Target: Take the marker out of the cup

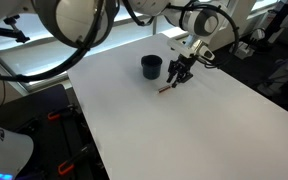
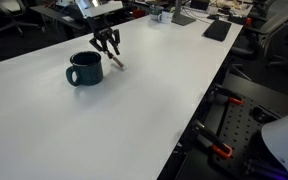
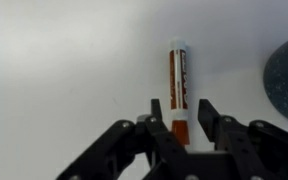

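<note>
The dark blue-black cup (image 1: 151,67) stands on the white table (image 1: 184,130); it also shows in the other exterior view (image 2: 84,69) and at the right edge of the wrist view (image 3: 287,75). The reddish marker (image 1: 165,90) lies flat on the table beside the cup, outside it, seen also in an exterior view (image 2: 117,63) and the wrist view (image 3: 178,70). My gripper (image 1: 180,76) hovers low just over the marker, also seen in an exterior view (image 2: 107,47). In the wrist view the gripper (image 3: 181,105) is open, its fingers either side of the marker's near end with gaps.
Black equipment with cables (image 1: 254,45) sits beyond the table's far edge. Keyboards and desk items (image 2: 216,28) lie at the table's far end. Black frame parts with red clamps (image 2: 219,150) stand beside the table edge.
</note>
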